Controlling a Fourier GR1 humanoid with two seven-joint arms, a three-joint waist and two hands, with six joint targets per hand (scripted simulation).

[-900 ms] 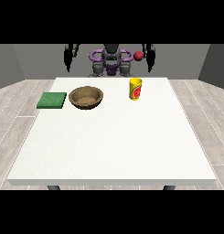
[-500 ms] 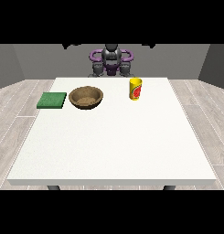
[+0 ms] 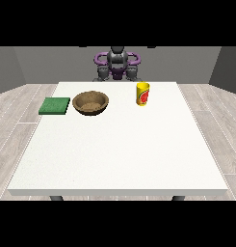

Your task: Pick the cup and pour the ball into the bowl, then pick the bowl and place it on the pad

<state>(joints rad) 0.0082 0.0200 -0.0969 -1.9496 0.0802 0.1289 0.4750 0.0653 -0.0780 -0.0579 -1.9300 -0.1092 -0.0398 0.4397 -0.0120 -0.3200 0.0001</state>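
A yellow cup [image 3: 143,93] with a red label stands upright on the white table [image 3: 119,154], towards the far edge and right of the middle. No ball shows; the cup's inside is hidden from this angle. A brown bowl [image 3: 91,102] sits to the cup's left, and a flat green pad [image 3: 55,105] lies left of the bowl. The robot's body [image 3: 117,65] stands behind the far edge. Neither hand shows in the picture; the arms are out of view above it.
Grey floor boards surround the table on both sides. The cup, the bowl and the pad all lie in the far third of the table, the cup well apart from the other two.
Both arms, which hung down on either side of the robot's body, have gone up out of the picture. A small red spot near the hand at the view's right is gone too. Cup, bowl and pad are unmoved.
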